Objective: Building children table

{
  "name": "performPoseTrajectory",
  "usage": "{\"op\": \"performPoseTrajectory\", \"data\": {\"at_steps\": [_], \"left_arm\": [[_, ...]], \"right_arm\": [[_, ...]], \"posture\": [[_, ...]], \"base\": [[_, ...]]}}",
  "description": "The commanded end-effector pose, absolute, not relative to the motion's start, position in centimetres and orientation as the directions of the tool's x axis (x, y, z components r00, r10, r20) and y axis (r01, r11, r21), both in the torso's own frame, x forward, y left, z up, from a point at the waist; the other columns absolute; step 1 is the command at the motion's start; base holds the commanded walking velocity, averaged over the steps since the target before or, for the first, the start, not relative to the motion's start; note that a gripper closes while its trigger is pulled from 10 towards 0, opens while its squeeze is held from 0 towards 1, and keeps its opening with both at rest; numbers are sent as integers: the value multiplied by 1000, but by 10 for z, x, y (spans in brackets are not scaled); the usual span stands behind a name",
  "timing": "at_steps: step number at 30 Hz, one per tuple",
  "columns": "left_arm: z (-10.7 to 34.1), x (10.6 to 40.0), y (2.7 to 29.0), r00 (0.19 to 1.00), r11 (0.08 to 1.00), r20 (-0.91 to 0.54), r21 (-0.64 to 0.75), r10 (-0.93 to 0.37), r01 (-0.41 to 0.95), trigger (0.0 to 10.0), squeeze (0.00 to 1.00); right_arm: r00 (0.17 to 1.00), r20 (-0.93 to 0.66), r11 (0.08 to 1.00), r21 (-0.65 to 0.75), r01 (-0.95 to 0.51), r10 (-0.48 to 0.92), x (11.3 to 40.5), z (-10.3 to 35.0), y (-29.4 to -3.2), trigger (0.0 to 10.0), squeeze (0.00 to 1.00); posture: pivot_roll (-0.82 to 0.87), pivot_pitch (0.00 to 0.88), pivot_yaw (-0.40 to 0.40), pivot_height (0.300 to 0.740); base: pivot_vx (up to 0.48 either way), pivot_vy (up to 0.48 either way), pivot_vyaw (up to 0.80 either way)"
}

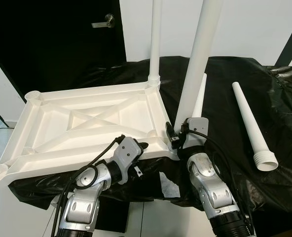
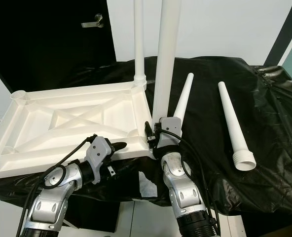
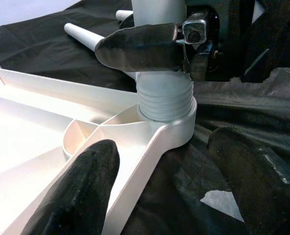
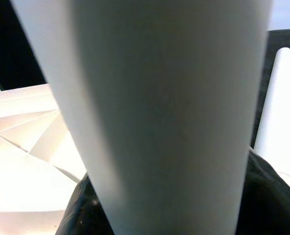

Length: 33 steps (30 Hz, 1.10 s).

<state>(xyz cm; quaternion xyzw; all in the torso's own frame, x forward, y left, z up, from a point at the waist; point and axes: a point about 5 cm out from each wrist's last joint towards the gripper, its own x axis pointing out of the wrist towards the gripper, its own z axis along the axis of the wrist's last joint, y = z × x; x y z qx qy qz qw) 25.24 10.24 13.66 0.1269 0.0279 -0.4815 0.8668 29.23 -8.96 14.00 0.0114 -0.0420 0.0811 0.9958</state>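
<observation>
Upturned tabletop [image 1: 87,123] is lying underside-up on the black sheet [image 1: 264,98], with its left end hanging over the sheet's left edge. Progress looks like roughly half — one leg [image 1: 155,44] is standing upright in the tabletop's far right corner socket, and a second leg [image 1: 198,59] is standing in the near right corner socket [image 3: 172,125], threads still showing above the rim in the left wrist view, so I'd judge it's not fully screwed home. Two spare legs are lying on the sheet to the right of the tabletop: one [image 1: 252,128] well apart, the other [image 1: 200,96] just behind the second leg. Both left-side sockets [image 1: 32,96] are sitting open.

Right gripper [image 1: 180,136] is reaching up from below the tabletop's near right corner, forearm angled steeply — fingers pinching the second leg just above its threads. Left gripper [image 1: 141,148] is sitting at the tabletop's near edge, just left of that same socket, wrist rolled inward, fingers [image 3: 81,186] spread on either side of the corner, pressing nothing that I can tell.

Left to do: finish seating this leg, then the two spares, then flip.
</observation>
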Motion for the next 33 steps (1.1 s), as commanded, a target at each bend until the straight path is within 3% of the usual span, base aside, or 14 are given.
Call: {"op": "performPoseTrajectory", "data": {"at_steps": [1,4,5,6,12,15,21,22,24,27,31,32,33], "left_arm": [[136,261,109,703,670,-130,224,-700,708,10000,0],[136,261,109,701,668,-129,224,-702,710,10000,0],[136,261,109,700,666,-128,229,-703,710,10000,0],[136,261,109,699,665,-127,231,-703,711,10000,0],[136,261,108,692,656,-127,236,-711,717,10000,0],[136,262,106,684,647,-124,242,-718,723,10000,0],[136,262,106,682,645,-123,243,-721,725,10000,0],[136,263,105,681,643,-122,245,-722,725,10000,0],[136,263,105,681,643,-122,245,-722,725,10000,0],[138,264,103,677,638,-115,252,-727,728,10000,0],[139,265,103,675,635,-114,256,-729,729,10000,0],[140,266,103,676,635,-111,261,-729,728,10000,0],[140,266,103,676,635,-111,261,-729,728,10000,0]], "right_arm": [[991,8,990,29,-135,135,289,124,-91,10000,0],[991,12,990,24,-137,137,289,124,-90,10000,0],[990,15,990,17,-141,141,289,125,-90,10000,71],[990,17,990,12,-141,141,289,125,-90,10000,1000],[967,63,968,21,-249,247,286,131,-94,10000,1000],[914,75,917,1,-399,398,286,135,-104,10000,1000],[895,72,897,-17,-441,441,288,136,-109,10000,1000],[868,68,871,-37,-490,492,292,139,-111,10000,0],[868,68,871,-37,-490,492,292,139,-111,10000,0],[758,28,756,-102,-647,652,305,144,-116,10000,0],[717,-6,711,-129,-692,697,309,144,-118,10000,0],[689,-44,676,-157,-720,723,312,141,-121,2275,0],[689,-44,676,-157,-720,723,312,141,-121,2275,0]], "posture": [[6,0,20,740],[6,0,20,740],[7,0,19,740],[7,0,19,740],[1,0,20,740],[-5,0,19,740],[-4,0,16,740],[0,0,13,740],[0,0,13,740],[5,0,9,740],[6,0,8,740],[10,0,5,740],[10,0,5,740]], "base": [[0,0,0],[0,0,0],[0,0,0],[0,0,0],[0,0,0],[0,0,0],[0,0,0],[0,0,0],[0,0,0],[0,0,0],[0,0,0],[0,0,0],[0,0,0]]}}
